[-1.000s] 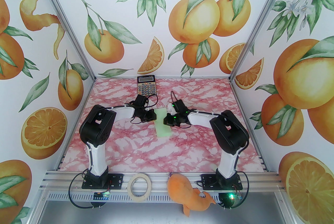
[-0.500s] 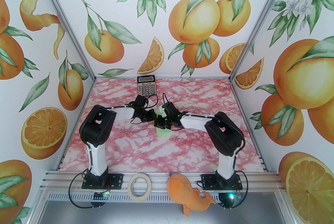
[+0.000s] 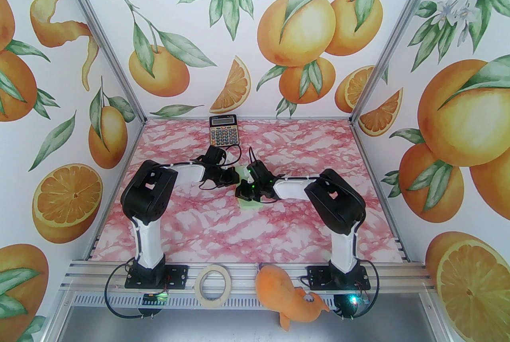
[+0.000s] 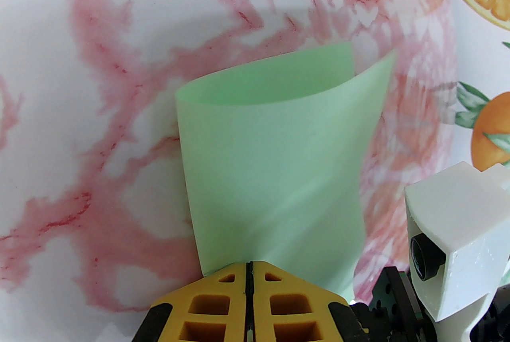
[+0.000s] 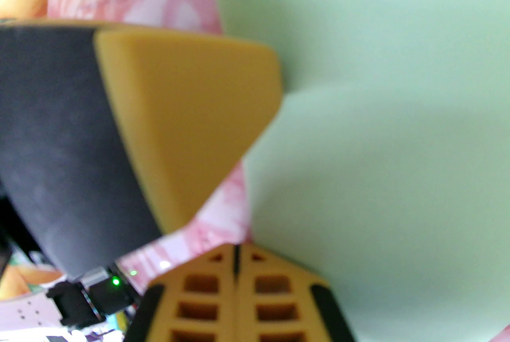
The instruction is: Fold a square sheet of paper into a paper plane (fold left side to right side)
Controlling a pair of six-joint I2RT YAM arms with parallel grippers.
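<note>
At the middle of the table (image 3: pixel 191 228), the square sheet of paper (image 4: pixel 275 157) is held doubled over in a loose, uncreased curl, pinched by the clenched left gripper (image 4: pixel 248 268), with the right gripper (image 5: pixel 237 252) closed tight just beside it. The curl could be sprung open or skewed if released before flattening, and the crowded grippers could be knocked together. Open room is left all round, the calculator (image 3: pixel 223 130) well apart.

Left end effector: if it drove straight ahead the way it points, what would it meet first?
The pale green folded sheet of paper: the left end effector, jaws shut, has its tips at the sheet's near edge, so contact looks immediate. Past it lies pink marbled tabletop.
</note>
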